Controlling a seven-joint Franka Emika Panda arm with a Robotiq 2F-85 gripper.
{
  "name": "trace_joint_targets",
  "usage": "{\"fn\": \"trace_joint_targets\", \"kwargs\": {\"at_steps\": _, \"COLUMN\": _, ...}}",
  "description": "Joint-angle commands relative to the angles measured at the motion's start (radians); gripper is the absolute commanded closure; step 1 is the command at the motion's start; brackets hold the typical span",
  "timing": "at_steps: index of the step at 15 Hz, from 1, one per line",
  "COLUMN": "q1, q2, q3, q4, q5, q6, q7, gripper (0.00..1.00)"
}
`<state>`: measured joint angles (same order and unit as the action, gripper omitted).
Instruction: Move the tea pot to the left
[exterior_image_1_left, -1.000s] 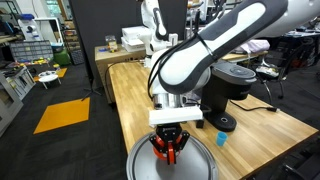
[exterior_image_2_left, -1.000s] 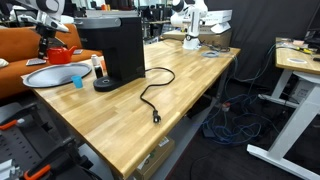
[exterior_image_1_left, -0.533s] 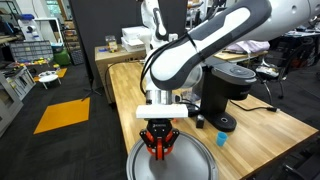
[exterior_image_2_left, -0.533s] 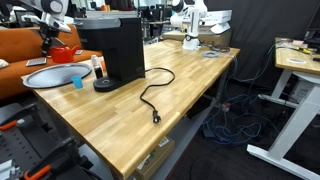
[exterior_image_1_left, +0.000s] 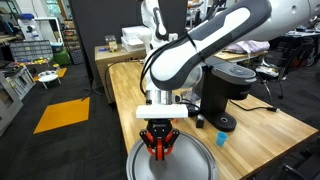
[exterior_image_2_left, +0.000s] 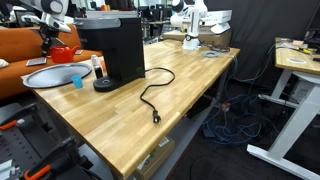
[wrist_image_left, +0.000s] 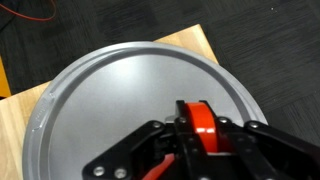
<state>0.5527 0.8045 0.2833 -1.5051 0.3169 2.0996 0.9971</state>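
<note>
My gripper (exterior_image_1_left: 158, 146) is shut on the red-orange tea pot (exterior_image_1_left: 157, 150) and holds it over the round grey tray (exterior_image_1_left: 203, 163) at the table's near end. In the wrist view my black fingers (wrist_image_left: 200, 140) clamp the pot's glossy red loop handle (wrist_image_left: 199, 124), with the tray (wrist_image_left: 110, 90) below. The pot's body is mostly hidden by the fingers. In an exterior view the pot (exterior_image_2_left: 62, 51) shows as a small red shape under the gripper (exterior_image_2_left: 50, 42), above the tray (exterior_image_2_left: 40, 78).
A black coffee machine (exterior_image_1_left: 226, 88) stands next to the tray and also shows in an exterior view (exterior_image_2_left: 115, 45). A small blue cup (exterior_image_1_left: 222, 140) sits by its base. A black cable (exterior_image_2_left: 150, 100) lies on the wooden table (exterior_image_2_left: 190, 100).
Over the past second my gripper moved sideways with the tea pot, toward the tray's edge away from the coffee machine. It has held still for the last half second.
</note>
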Motion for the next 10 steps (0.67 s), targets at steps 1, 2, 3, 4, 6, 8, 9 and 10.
{"fn": "trace_joint_targets", "kwargs": {"at_steps": 1, "q1": 0.009, "q2": 0.009, "q3": -0.008, "q4": 0.027, "q5": 0.013, "q6": 0.011, "q7": 0.028, "gripper": 0.96}}
{"fn": "trace_joint_targets", "kwargs": {"at_steps": 2, "q1": 0.004, "q2": 0.011, "q3": -0.003, "q4": 0.031, "q5": 0.028, "q6": 0.024, "q7": 0.039, "gripper": 0.96}}
{"fn": "trace_joint_targets", "kwargs": {"at_steps": 3, "q1": -0.001, "q2": 0.012, "q3": 0.003, "q4": 0.033, "q5": 0.045, "q6": 0.044, "q7": 0.051, "gripper": 0.96}}
{"fn": "trace_joint_targets", "kwargs": {"at_steps": 4, "q1": -0.006, "q2": 0.015, "q3": 0.01, "q4": 0.035, "q5": 0.066, "q6": 0.068, "q7": 0.06, "gripper": 0.96}}
{"fn": "trace_joint_targets", "kwargs": {"at_steps": 6, "q1": -0.013, "q2": 0.017, "q3": 0.018, "q4": 0.032, "q5": 0.107, "q6": 0.105, "q7": 0.083, "gripper": 0.96}}
{"fn": "trace_joint_targets", "kwargs": {"at_steps": 8, "q1": -0.011, "q2": 0.018, "q3": 0.016, "q4": 0.024, "q5": 0.13, "q6": 0.128, "q7": 0.103, "gripper": 0.96}}
{"fn": "trace_joint_targets", "kwargs": {"at_steps": 9, "q1": -0.012, "q2": 0.021, "q3": 0.016, "q4": 0.02, "q5": 0.137, "q6": 0.135, "q7": 0.115, "gripper": 0.96}}
{"fn": "trace_joint_targets", "kwargs": {"at_steps": 10, "q1": -0.012, "q2": 0.024, "q3": 0.015, "q4": 0.018, "q5": 0.142, "q6": 0.139, "q7": 0.125, "gripper": 0.96}}
